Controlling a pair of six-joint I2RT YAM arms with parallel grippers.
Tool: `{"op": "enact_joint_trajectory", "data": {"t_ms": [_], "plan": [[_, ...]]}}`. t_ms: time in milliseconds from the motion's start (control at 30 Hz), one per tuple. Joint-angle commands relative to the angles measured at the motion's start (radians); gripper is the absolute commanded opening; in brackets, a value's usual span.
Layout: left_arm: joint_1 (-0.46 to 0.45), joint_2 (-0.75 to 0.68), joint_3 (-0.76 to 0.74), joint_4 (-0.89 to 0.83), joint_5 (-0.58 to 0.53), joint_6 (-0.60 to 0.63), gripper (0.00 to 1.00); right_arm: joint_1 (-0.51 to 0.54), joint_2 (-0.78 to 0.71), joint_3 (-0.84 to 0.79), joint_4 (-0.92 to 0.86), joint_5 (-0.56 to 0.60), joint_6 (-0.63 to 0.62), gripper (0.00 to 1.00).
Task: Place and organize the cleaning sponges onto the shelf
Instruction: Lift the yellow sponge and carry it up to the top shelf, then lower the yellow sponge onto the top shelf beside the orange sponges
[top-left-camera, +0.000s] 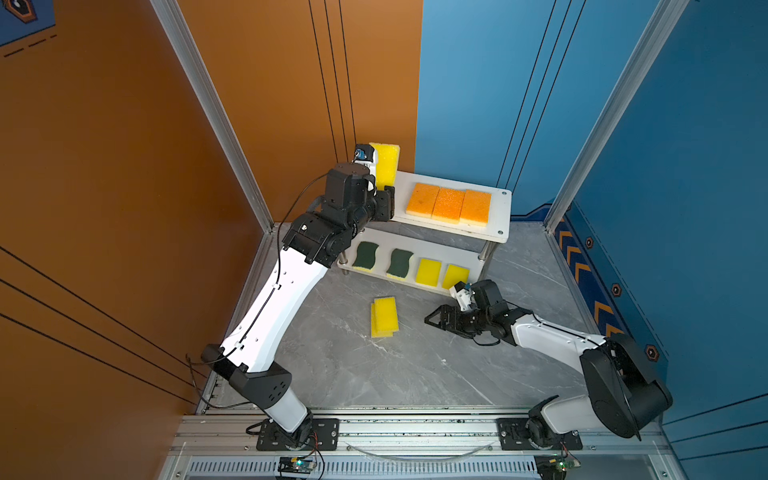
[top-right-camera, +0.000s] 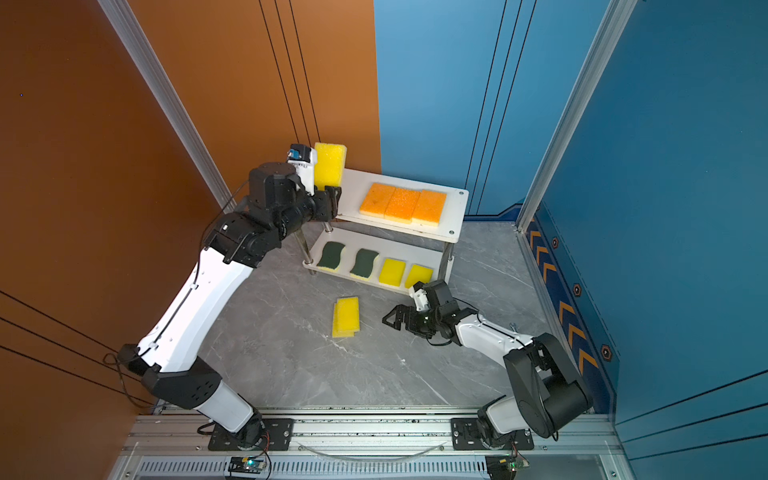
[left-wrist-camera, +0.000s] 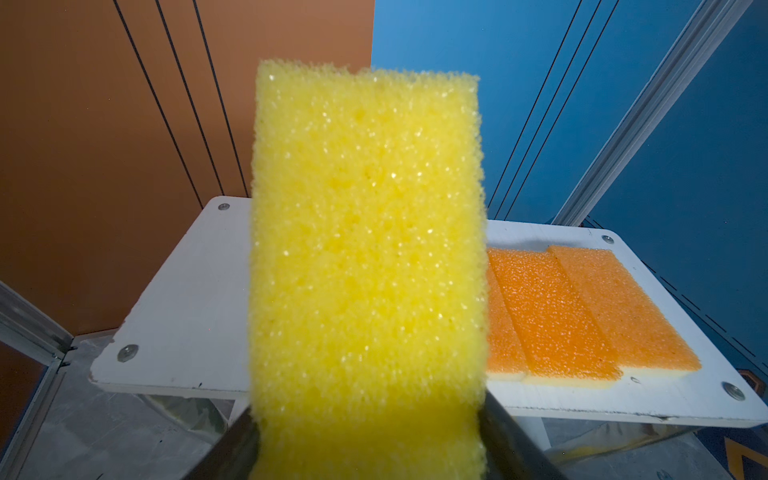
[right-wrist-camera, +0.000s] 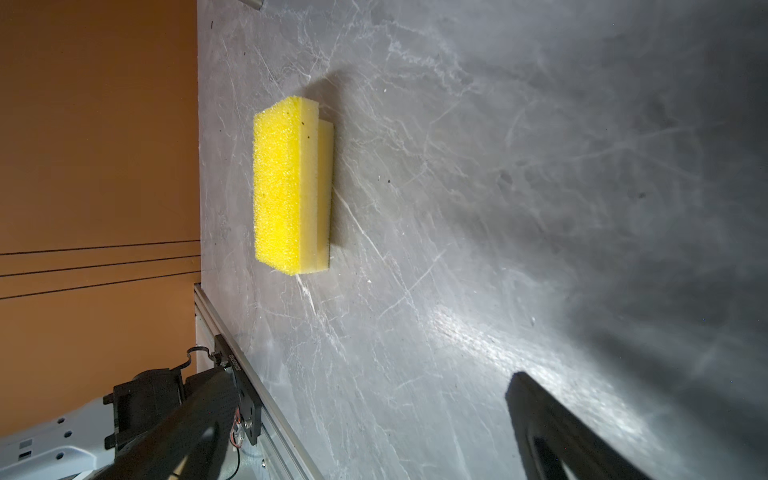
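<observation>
Left gripper (top-left-camera: 384, 189), jaws clamped on a coarse yellow sponge (top-left-camera: 385, 165) held upright over the far-left end of the shelf (top-left-camera: 500, 216); top board has 3 orange sponges (top-left-camera: 449, 204) side by side, lower board 2 wavy green pads (top-left-camera: 382, 258) + 2 yellow ones (top-left-camera: 441, 274). Right gripper (top-left-camera: 434, 320), jaws wide apart w/ nothing btwn, hovers low just right of 2 stacked yellow sponges (top-left-camera: 384, 316) lying mid-bench. Bench (top-left-camera: 415, 365) is grey marble-look; walls orange at left, blue at right.

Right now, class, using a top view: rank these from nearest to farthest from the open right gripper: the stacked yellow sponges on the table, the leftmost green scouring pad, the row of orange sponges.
From the right gripper:
1. Stacked yellow sponges, on the table.
2. Leftmost green scouring pad, lower shelf.
3. Orange sponges, top shelf.
</observation>
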Motion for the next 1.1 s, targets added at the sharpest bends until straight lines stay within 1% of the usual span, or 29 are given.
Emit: {"op": "enact_joint_trajectory", "data": {"t_ms": [0,433,733,1067], "plan": [[0.015,0.031,0.040,0.019,0.037,0.019,0.65,0.005,-0.002,0.006,0.024,0.000,0.012,1.00],[0.050,0.135,0.091,0.010,0.091,-0.002,0.65,0.005,-0.046,-0.024,0.020,0.015,0.013,1.00],[0.074,0.229,0.205,-0.081,0.142,0.010,0.65,0.003,-0.057,-0.030,0.016,0.019,0.012,1.00],[0.076,0.256,0.213,-0.109,0.153,0.000,0.65,0.001,-0.057,-0.034,0.017,0.019,0.011,1.00]]}}
